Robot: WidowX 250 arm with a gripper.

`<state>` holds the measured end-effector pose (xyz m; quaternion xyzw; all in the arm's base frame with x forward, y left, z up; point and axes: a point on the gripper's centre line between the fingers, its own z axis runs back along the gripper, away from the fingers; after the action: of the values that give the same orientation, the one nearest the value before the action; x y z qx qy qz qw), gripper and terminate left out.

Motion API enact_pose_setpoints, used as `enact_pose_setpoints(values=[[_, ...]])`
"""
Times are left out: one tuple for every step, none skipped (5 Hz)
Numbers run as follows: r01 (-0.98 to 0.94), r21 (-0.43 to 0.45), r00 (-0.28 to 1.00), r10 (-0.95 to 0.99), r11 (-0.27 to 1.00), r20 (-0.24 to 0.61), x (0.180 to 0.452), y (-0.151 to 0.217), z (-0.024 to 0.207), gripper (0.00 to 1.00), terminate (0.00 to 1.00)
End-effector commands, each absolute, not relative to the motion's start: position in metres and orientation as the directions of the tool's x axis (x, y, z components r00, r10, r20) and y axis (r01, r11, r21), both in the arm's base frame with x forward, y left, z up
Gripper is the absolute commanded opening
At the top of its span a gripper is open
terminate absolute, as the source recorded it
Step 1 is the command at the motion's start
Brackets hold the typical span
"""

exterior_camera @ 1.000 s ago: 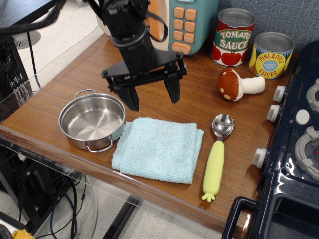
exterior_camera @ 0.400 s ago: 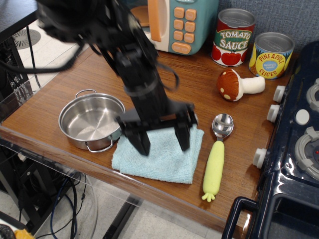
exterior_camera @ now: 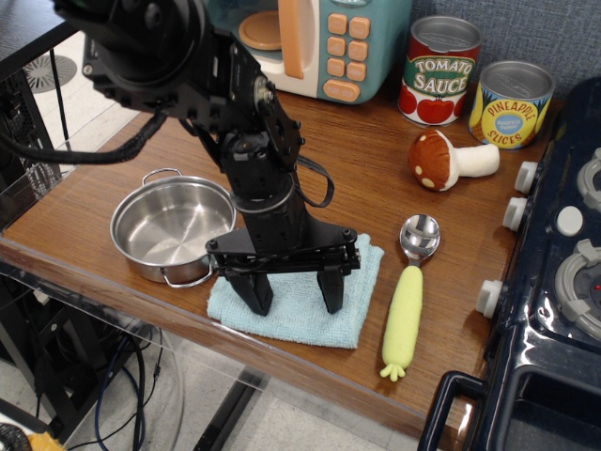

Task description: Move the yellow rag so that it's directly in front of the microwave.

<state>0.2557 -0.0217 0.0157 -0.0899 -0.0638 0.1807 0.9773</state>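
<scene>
Wooden table (exterior_camera: 122, 160) holds everything, and it is the biggest thing. I use the steel pot (exterior_camera: 173, 227) as my marker.

Far behind the pot, at the back of the table, stands the microwave (exterior_camera: 324, 42). It is teal with a cream door and orange buttons. The big black robot arm (exterior_camera: 188, 75) reaches down just to the right of the pot.

The yellow rag (exterior_camera: 296, 305) lies flat just to the right of the pot, near the front edge of the table. It looks pale blue, not yellow. It is well apart from the microwave, so the job is not done yet.

The gripper (exterior_camera: 289, 291) points down on the rag. Its two jaws stand apart, with cloth between them, and the tips seem to touch the rag. They are not squeezed on it yet.

I think the rag is soft, light and floppy. It will not break or slip. It will bend and hang down when lifted, and the folds may fall open. A good place to take hold is near the middle, pinching a bump of cloth through all the layers.

Farther right of the pot lies a spoon (exterior_camera: 409, 293) with a yellow handle. It is close to the rag, so a dragged rag could bump it.
</scene>
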Motion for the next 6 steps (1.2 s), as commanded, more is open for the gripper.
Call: enact_pose_setpoints(values=[[-0.358, -0.144, 0.915, 0.378, 0.922, 0.142, 0.267, -0.017, 0.006, 1.0, 0.0], [-0.365, -0.113, 0.915, 0.379, 0.924, 0.136, 0.281, -0.018, -0.007, 1.0, 0.0], [-0.395, -0.104, 0.904, 0.407, 0.913, 0.129, 0.298, -0.012, -0.013, 1.0, 0.0], [-0.445, -0.124, 0.879, 0.459, 0.887, 0.128, 0.321, 0.002, -0.009, 1.0, 0.0], [-0.507, -0.136, 0.842, 0.523, 0.851, 0.135, 0.352, 0.025, -0.003, 1.0, 0.0], [-0.554, -0.172, 0.802, 0.577, 0.815, 0.152, 0.386, 0.054, 0.003, 1.0, 0.0]])
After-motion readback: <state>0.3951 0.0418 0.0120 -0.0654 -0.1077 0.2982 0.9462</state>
